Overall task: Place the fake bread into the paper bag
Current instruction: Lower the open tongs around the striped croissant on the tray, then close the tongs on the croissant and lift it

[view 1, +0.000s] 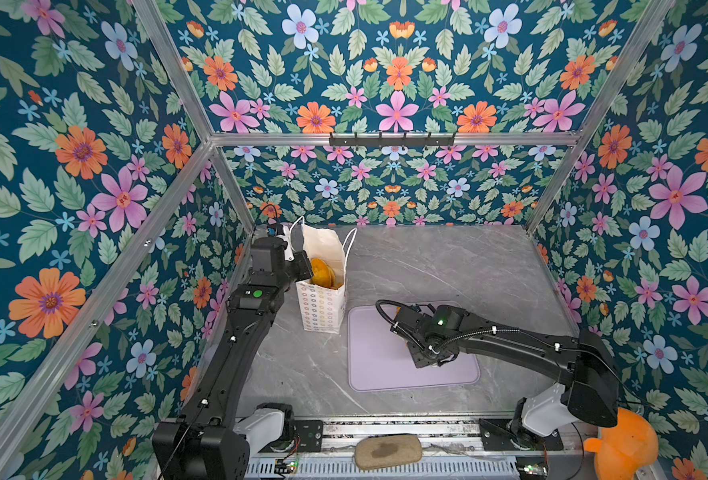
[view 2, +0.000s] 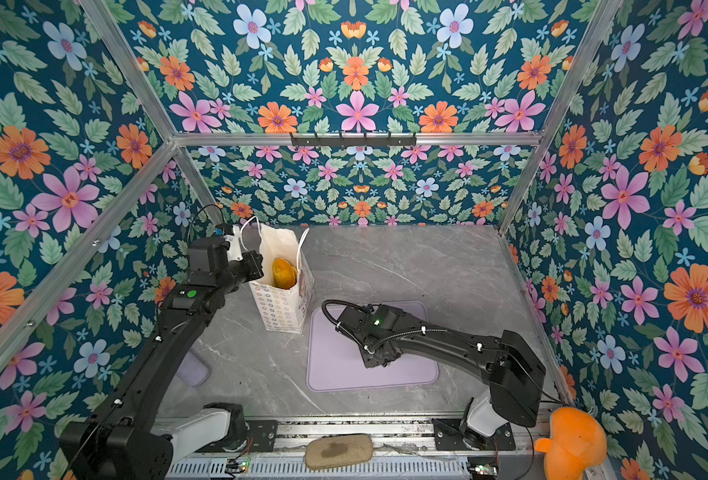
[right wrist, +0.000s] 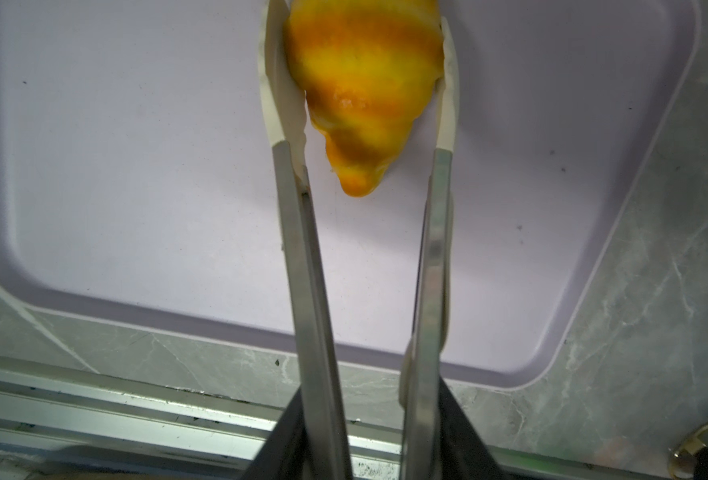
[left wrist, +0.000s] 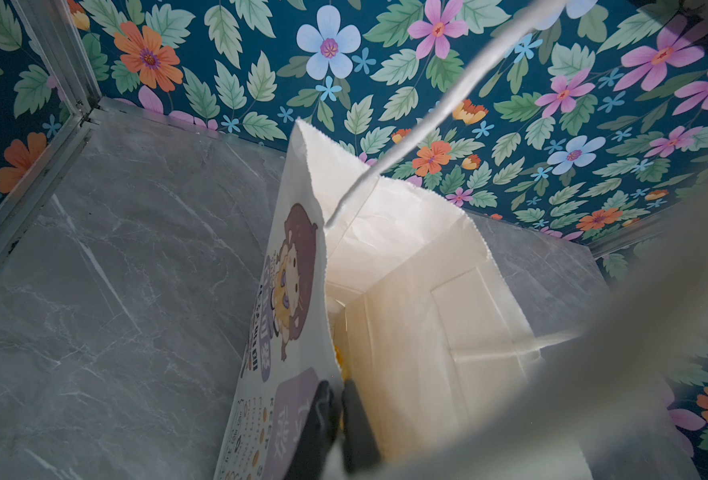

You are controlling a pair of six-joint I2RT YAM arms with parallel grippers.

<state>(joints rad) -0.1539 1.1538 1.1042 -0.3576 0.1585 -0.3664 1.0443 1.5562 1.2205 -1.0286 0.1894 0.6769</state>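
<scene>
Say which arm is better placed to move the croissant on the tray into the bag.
Right: the right gripper holds tongs straddling the croissant on the lilac tray. The left gripper pinches the paper bag wall, holding it open.

The left arm (view 1: 235,340) and right arm (view 1: 510,340) are showing black angular links, each glowing a green light (view 1: 257,293) and ending in a white base housing (view 1: 260,428). A ribbed black cable (view 1: 385,311) with white ties is running along the right arm. The left end effector (left wrist: 337,388) is showing black fingers (left wrist: 360,415).

Upright flower-print paper bag (view 1: 322,309), golden bread (view 1: 323,272) inside; striped croissant (right wrist: 364,83) outside
</scene>
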